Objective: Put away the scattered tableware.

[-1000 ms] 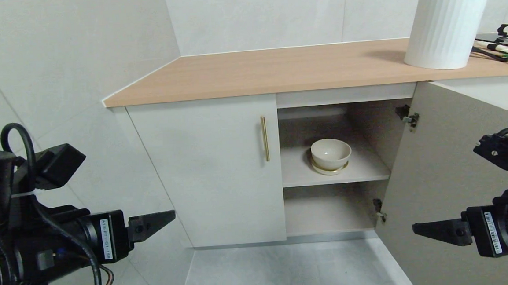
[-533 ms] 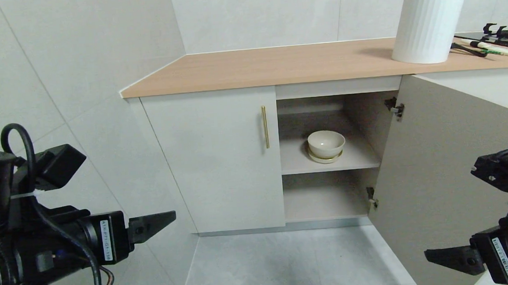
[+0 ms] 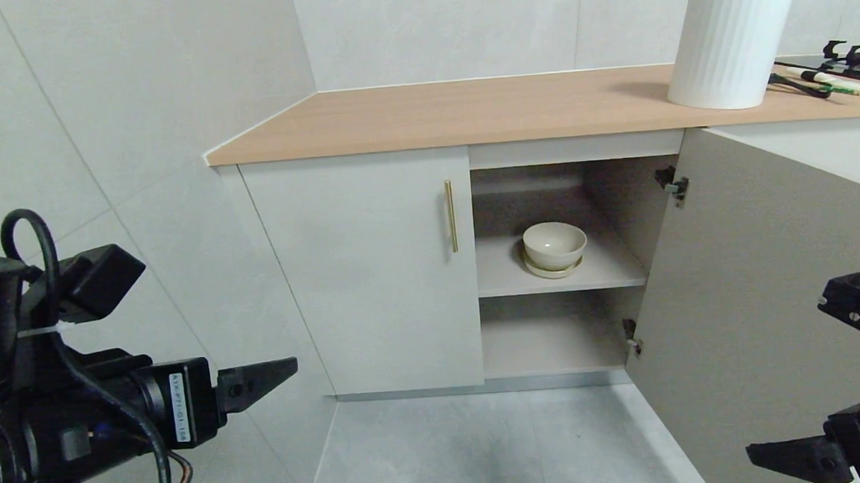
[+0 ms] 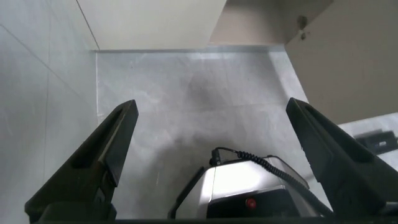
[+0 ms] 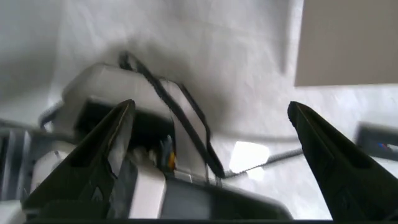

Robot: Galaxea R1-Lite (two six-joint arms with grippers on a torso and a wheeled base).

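Since the head camera has shifted over the last second, we take the cupboard's new place in the picture as the camera's doing. The clearest change is that our right gripper [image 3: 768, 454] has sunk toward the lower corner of the head view, while our left gripper [image 3: 277, 370] has also moved a little, keeping its height. Both are nearest to us, above the grey tiled floor [image 3: 487, 447] and well short of the cupboard [image 3: 574, 149]. In the left wrist view the fingers [image 4: 112, 149] stand wide apart, holding nothing and touching nothing; the right wrist view shows the same of the right gripper.

Farther on, the cupboard's left door [image 3: 372, 275] is shut and carries a slim brass handle [image 3: 450, 216]. Its right door [image 3: 746, 289] is swung open toward our right arm. In the open compartment, on the upper shelf [image 3: 506, 270], a cream bowl [image 3: 555, 243] sits upright on a gold-rimmed saucer [image 3: 551, 270].

Above, on the wooden countertop [image 3: 467, 112], a white ribbed canister [image 3: 731, 40] stands upright toward the right end. Just beyond it lie some long utensils [image 3: 838, 78], too small for us to tell apart.
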